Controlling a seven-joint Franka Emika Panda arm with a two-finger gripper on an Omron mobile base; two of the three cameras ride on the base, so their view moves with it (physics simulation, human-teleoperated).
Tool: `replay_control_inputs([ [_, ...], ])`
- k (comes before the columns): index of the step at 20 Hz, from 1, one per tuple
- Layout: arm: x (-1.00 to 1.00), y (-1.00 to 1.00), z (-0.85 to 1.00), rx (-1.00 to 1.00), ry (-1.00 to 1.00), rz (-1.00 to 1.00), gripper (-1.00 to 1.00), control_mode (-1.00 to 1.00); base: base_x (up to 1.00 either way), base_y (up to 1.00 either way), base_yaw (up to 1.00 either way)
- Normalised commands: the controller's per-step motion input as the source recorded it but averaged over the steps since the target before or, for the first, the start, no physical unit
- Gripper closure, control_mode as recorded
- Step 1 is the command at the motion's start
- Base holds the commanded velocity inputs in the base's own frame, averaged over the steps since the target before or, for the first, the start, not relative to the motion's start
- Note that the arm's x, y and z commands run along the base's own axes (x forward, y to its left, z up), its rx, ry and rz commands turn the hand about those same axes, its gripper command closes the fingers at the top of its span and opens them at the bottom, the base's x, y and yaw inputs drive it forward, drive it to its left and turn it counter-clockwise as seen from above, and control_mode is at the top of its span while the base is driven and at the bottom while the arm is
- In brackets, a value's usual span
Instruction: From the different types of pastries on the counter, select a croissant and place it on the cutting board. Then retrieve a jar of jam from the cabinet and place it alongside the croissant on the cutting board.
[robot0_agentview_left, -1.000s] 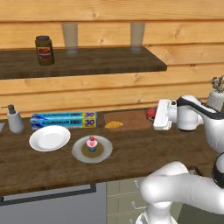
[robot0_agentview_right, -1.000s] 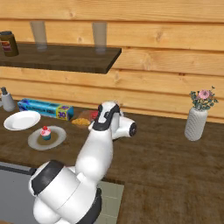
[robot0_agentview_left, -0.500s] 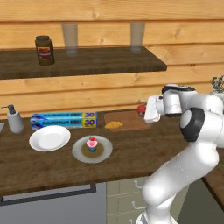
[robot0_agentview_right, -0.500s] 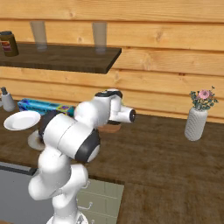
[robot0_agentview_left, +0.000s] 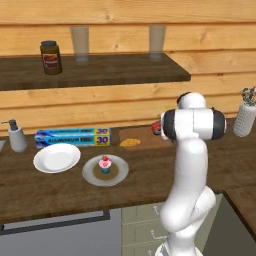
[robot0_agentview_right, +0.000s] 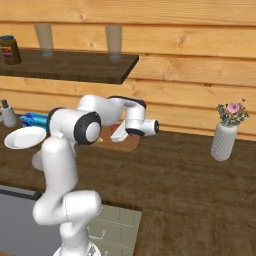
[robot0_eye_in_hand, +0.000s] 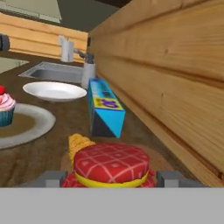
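In the hand view the jar of jam, dark red with a checked red lid, sits between my two fingertips, and my gripper is shut on it. The golden croissant lies just behind the jar on the cutting board. From the left base view the croissant rests on the light brown board, and the jar peeks out beside my arm. In the right base view my gripper is low over the board. The pink cupcake stands on a grey plate.
A blue foil box lies along the wall left of the board. A white plate and a soap dispenser are further left. A brown jar and two glasses stand on the wall shelf. A vase stands to the right.
My arm has swung left along the counter with the jam jar in the gripper, bringing it down to the cutting board next to the croissant.
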Motion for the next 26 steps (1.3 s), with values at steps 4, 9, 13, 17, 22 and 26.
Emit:
replay_control_inputs([
  [4, 0.07, 0.03, -0.21, 0.14, -0.01, 0.22, 1.0, -1.0, 0.0, 0.0, 0.0],
  [9, 0.13, 0.29, -0.29, 0.05, 0.0, 0.17, 1.0, -1.0, 0.0, 0.0, 0.0],
  [13, 0.15, 0.32, -0.23, 0.0, 0.0, 0.1, 1.0, -1.0, 0.0, 0.0, 0.0],
  [17, 0.07, 0.1, -0.13, 0.0, 0.0, 0.02, -1.0, -1.0, 0.0, 0.0, 0.0],
  [22, 0.2, 0.01, -0.02, 0.0, 0.0, 0.0, -1.0, -1.0, 0.0, 0.0, 0.0],
  [26, 0.05, 0.0, 0.0, 0.0, 0.0, 0.0, -1.0, -1.0, 0.0, 0.0, 0.0],
])
